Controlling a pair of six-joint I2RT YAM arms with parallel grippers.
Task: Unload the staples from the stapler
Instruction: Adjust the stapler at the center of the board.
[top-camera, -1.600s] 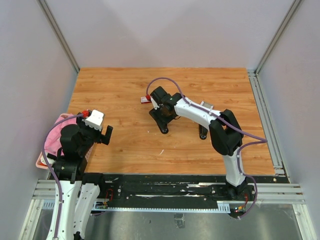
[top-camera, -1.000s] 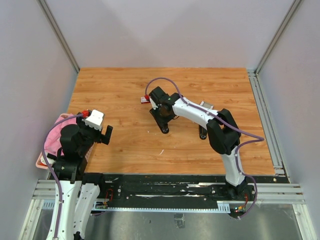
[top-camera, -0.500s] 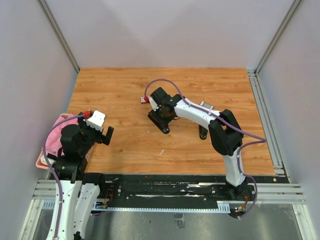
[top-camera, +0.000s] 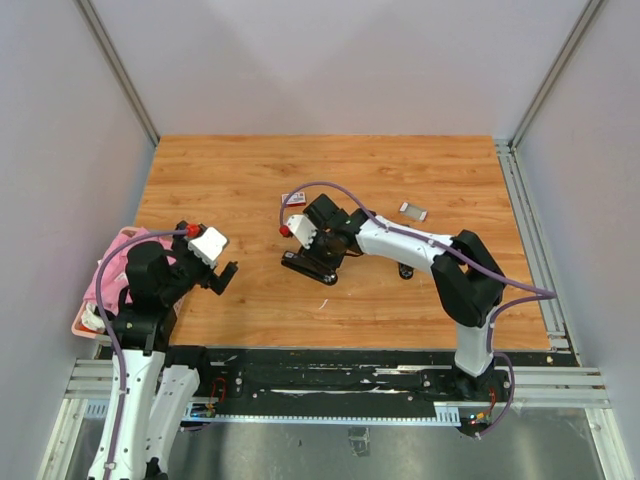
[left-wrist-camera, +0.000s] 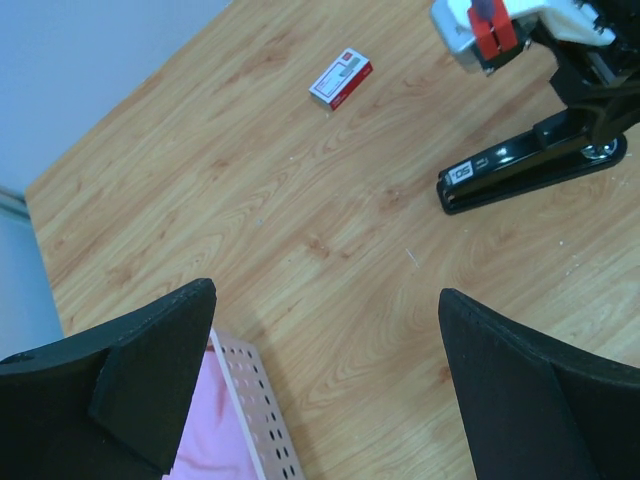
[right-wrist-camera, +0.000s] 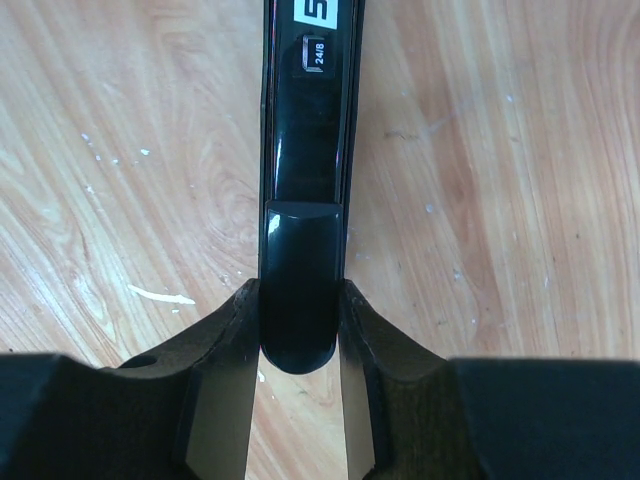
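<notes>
- Near the middle of the table (top-camera: 230, 170), your right gripper (right-wrist-camera: 298, 320) is clamped on the black stapler (right-wrist-camera: 305, 150), one finger against each flank
- You're at the securing step, I judge; next the magazine needs opening, so bring the other arm over
- Your left gripper (left-wrist-camera: 322, 300) hangs spread wide at the near left, holding nothing
- Any staples inside are hidden; one pale sliver (right-wrist-camera: 160, 295), perhaps a staple, lies on the wood near it
</notes>
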